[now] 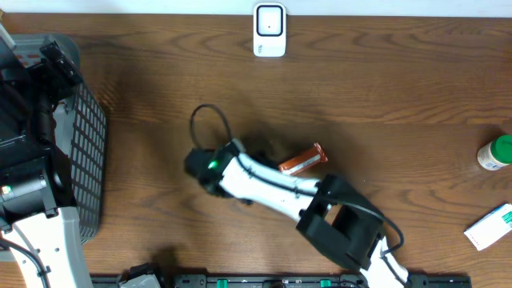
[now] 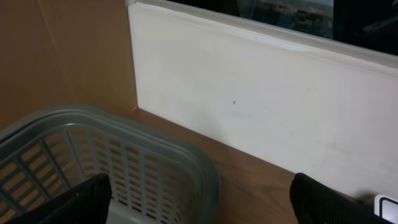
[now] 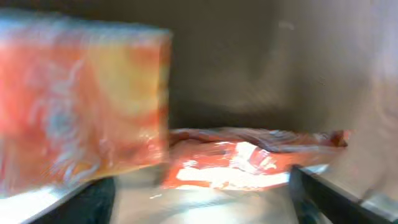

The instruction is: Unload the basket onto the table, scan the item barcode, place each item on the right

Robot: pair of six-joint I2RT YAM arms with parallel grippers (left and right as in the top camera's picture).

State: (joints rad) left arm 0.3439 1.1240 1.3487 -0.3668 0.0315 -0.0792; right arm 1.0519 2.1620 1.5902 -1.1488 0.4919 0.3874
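An orange snack packet [image 1: 302, 162] lies on the brown table near its middle, right beside my right arm [image 1: 264, 186]. In the right wrist view, which is blurred, the packet [image 3: 249, 158] lies just ahead of my right gripper [image 3: 202, 194]. Its dark fingers [image 3: 323, 196] stand wide apart and hold nothing. A larger blurred orange shape [image 3: 81, 106] fills that view's upper left; I cannot tell what it is. A white scanner [image 1: 270, 30] stands at the table's far edge. My left gripper [image 2: 202, 200] hangs open and empty over the grey basket [image 2: 124, 155].
The grey mesh basket [image 1: 84, 160] sits at the left edge under the left arm. A green-capped bottle [image 1: 496, 152] and a white-and-green box [image 1: 490, 226] lie at the far right. A black cable loop [image 1: 210, 122] rises from the right wrist.
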